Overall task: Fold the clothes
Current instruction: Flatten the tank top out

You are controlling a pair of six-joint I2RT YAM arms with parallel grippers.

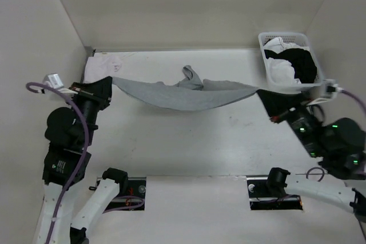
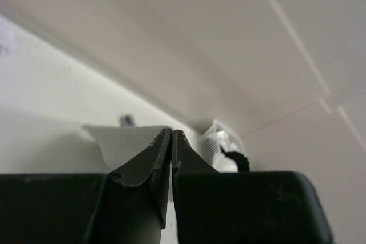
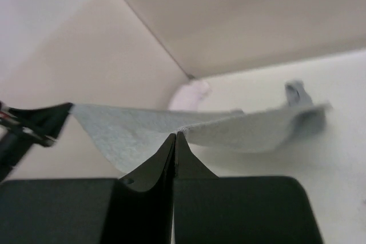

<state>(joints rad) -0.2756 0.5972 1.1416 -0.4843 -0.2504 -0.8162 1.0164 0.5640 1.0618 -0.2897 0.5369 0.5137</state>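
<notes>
The gray T-shirt [image 1: 177, 96] sags between the left end effector [image 1: 110, 80] and right end effector [image 1: 259, 92], both clamped on its ends, seemingly bunched mid-span.

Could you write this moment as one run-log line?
left gripper: shut on gray T-shirt | right gripper: same | gray T-shirt: stretched between them, sagging

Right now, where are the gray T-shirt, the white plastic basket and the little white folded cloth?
Heather-gray short-sleeved T-shirt [image 1: 183, 100]: top view, sagging middle of the fabric.
White plastic laundry basket [image 1: 264, 58]: top view, its left wall.
Small white folded cloth [image 1: 106, 64]: top view, its flat middle.
</notes>
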